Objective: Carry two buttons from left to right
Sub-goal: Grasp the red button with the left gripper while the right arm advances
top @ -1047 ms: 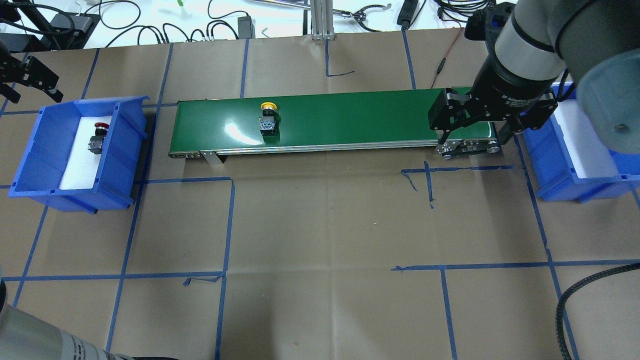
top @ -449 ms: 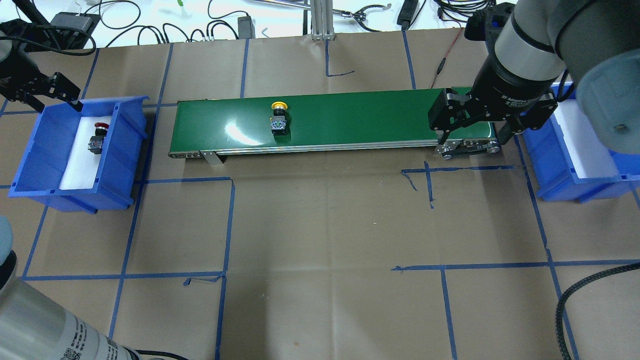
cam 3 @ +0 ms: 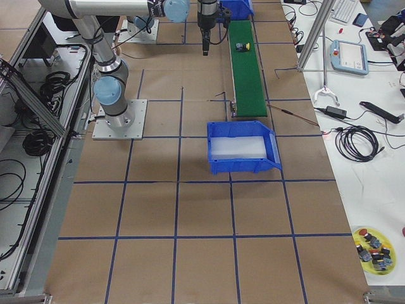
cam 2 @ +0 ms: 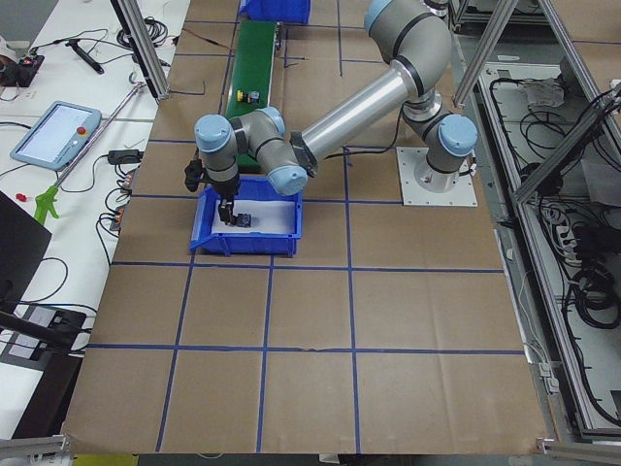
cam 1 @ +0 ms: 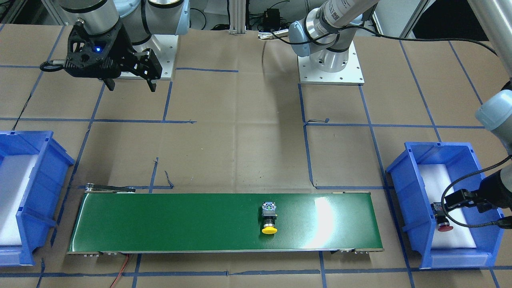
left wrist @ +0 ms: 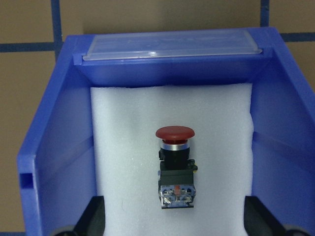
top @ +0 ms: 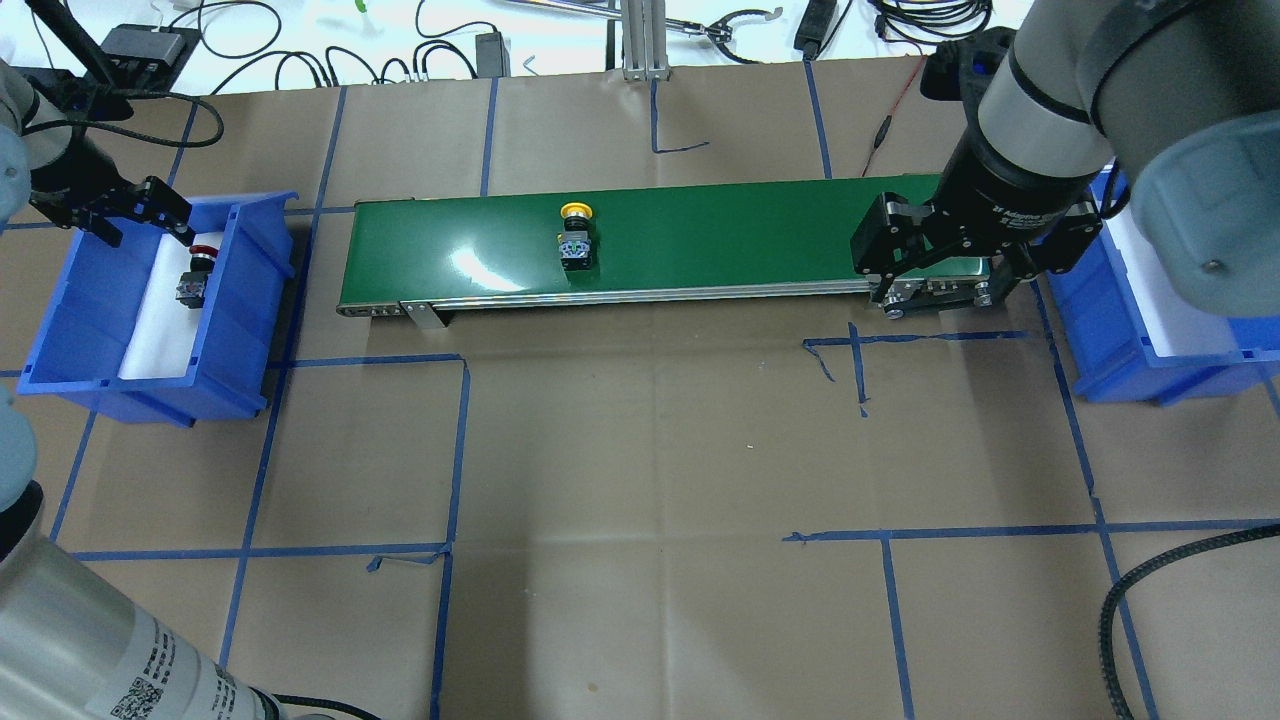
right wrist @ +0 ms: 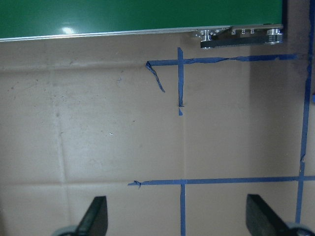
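bench [top: 640,450]: covered with brown paper and crossed by blue tape lines.
belt [top: 720,235]: a long green conveyor lying across the far part of the bench, between the two bins.
right bin [top: 1110,340]: blue, lined with white foam; from overhead the right arm hides a large part of it.
left bin [top: 60,300]: blue, with the same white foam.
right pincer [top: 938,287]: its fingers stand wide apart, gripping nothing, above the bare bench on the near side of the belt.
left pincer [top: 143,225]: spread wide over the far part of the left bin, one finger to each side of the red button, touching nothing.
red button [left wrist: 175,167]: lies on its side on the foam of the left bin; from the front the pincer covers part of it.
yellow button [top: 575,235]: lies on the belt, left of its middle, cap toward the far edge.
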You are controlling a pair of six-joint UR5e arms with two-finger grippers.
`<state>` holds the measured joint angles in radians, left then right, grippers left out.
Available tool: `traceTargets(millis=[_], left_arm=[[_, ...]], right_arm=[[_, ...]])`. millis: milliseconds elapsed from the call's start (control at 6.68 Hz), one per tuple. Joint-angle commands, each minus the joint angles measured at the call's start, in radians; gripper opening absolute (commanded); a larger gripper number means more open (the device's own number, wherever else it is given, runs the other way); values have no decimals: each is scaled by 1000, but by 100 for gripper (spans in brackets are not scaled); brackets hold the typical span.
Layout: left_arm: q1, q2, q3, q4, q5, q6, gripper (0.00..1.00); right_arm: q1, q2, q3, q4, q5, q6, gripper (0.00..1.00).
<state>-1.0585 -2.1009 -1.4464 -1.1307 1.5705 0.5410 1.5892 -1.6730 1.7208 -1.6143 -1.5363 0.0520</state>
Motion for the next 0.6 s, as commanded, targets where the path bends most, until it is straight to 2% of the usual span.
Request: traceTargets(millis=[0, 299, 449], left_arm=[[0, -31, -48, 57, -3, -6, 99], [0, -47, -54, 58, -3, -9, 99], [0, -59, -54, 80, 0, -7, 99]], right_arm=[[0, 4, 81, -161, 4, -9, 100], [0, 7, 144, -329, 10, -7, 100], [0, 28, 151, -366, 10, -7, 100]])
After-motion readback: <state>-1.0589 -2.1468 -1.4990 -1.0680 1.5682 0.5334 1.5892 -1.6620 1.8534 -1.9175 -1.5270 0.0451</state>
